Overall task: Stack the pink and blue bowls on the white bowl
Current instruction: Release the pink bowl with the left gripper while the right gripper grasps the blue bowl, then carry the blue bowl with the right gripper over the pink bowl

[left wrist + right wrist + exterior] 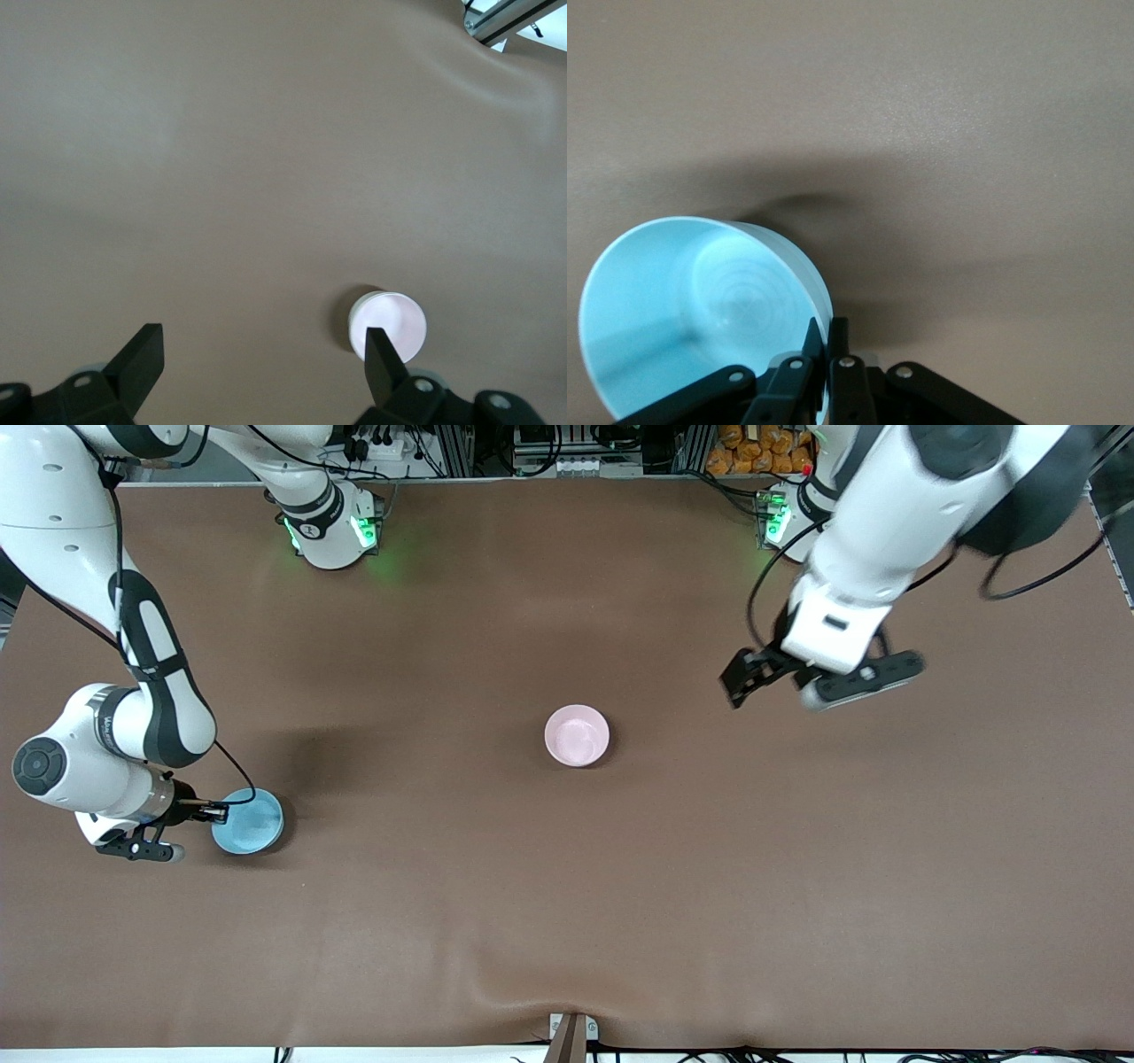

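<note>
The pink bowl (577, 735) (394, 320) stands upright in the middle of the brown table. In the left wrist view a thin cream-white edge, the white bowl (353, 319), shows under its rim; the rest of the white bowl is hidden. My left gripper (767, 682) (262, 356) hangs open and empty over bare table, toward the left arm's end from the pink bowl. The blue bowl (252, 823) (691, 310) is at the right arm's end, nearer the front camera. My right gripper (219, 812) (830, 335) is shut on its rim, one finger inside and one outside.
A small metal bracket (571, 1035) sits at the table's front edge. The two arm bases (332, 531) (784, 518) and cables line the edge by the robots. The brown table cover (567, 886) wrinkles slightly near the bracket.
</note>
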